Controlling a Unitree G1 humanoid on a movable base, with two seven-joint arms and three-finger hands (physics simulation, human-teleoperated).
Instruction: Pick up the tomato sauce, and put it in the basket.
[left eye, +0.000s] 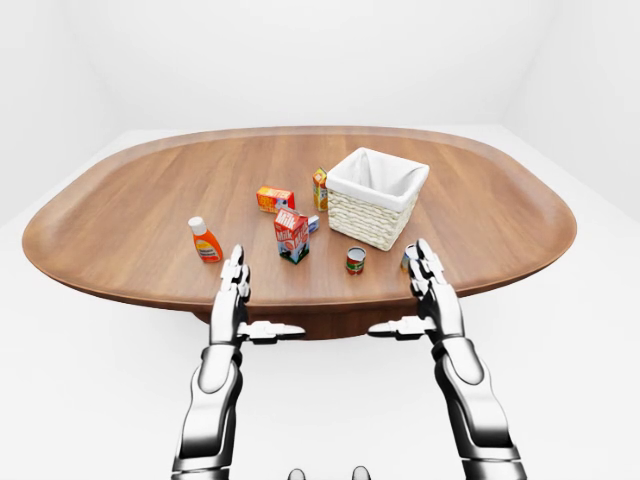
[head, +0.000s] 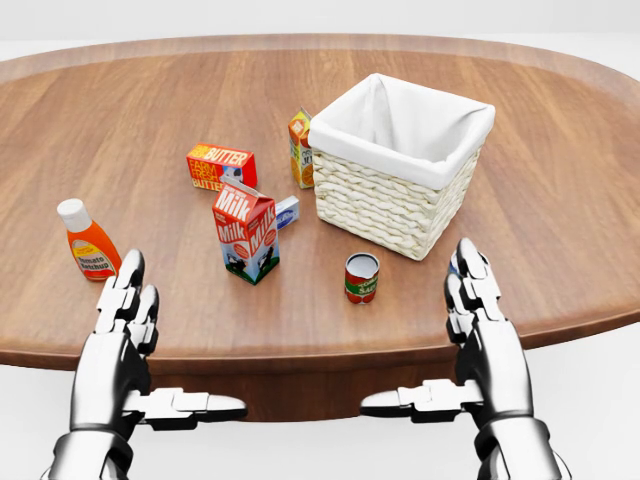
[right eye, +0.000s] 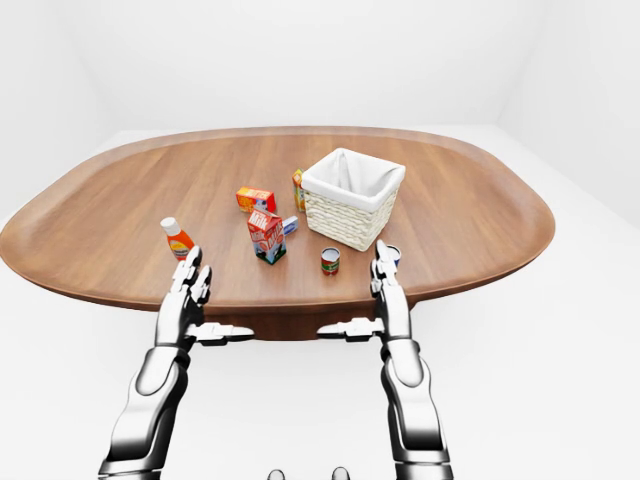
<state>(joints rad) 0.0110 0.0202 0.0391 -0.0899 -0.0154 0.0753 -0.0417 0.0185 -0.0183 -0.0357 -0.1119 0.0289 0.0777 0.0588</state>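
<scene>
Reaching for the tomato sauce (head: 89, 248), the small can near the table's (head: 560, 200) front middle, suits the right hand: fingers released, empty, nearer to it. Approach low, wrap the body below the rim.

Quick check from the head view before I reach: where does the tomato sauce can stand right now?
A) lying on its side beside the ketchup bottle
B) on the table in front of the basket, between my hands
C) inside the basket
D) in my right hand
B: the tomato sauce can stands upright on the table in front of the basket, between the open hands, apart from the basket and the ketchup bottle.
</scene>
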